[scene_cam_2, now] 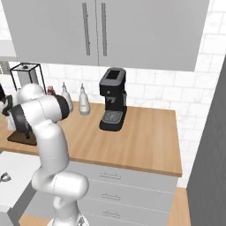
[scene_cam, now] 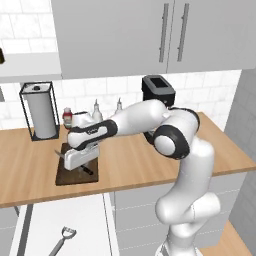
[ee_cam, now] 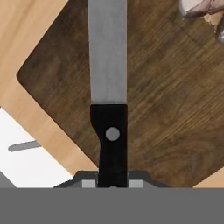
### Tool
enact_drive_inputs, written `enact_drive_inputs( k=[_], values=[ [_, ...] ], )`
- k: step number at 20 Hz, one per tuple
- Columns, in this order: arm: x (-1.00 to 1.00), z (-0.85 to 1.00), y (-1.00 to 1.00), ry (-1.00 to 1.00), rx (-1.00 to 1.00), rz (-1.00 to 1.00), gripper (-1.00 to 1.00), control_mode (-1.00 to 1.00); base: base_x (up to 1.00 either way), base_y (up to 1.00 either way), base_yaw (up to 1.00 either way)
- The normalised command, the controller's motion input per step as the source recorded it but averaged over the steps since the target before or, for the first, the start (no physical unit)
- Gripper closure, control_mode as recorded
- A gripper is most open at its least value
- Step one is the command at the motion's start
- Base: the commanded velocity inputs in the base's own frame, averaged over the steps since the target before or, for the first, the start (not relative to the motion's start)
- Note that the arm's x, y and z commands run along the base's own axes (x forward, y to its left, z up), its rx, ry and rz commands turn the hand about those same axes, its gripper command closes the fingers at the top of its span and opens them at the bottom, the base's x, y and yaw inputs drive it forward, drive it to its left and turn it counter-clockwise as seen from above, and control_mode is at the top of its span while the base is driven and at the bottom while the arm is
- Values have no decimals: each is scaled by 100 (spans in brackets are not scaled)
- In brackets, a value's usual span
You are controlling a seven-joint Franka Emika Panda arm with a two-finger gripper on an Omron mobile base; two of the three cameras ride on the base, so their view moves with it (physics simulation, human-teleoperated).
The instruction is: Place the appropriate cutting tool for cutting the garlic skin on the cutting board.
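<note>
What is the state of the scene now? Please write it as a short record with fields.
end effector: low over the cutting board, shut on the knife handle
knife: black handle in the grip, grey blade above the board
cutting board: dark brown, flat on the wooden counter
garlic: at the board's far edge in the hand view, partly cut off
peeler: on the white surface below the counter
task status: cannot tell whether the knife touches the board; not released

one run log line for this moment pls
phase: placing | hand: shut on knife | knife: over cutting board | garlic: at board's edge | release: not yet
</note>
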Motion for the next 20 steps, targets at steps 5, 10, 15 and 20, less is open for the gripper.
enact_drive_inputs(
  k=[5,10,15,20],
  values=[
    [21,-35,-1,-2,0,0,100,-100,0,0,0],
    [0,-29,-3,0,0,0,-100,-100,0,0,0],
    [-28,17,-51,-3,4,0,-100,-100,0,0,0],
    [-56,54,-82,-8,7,0,-100,-100,0,0,0]
  ],
)
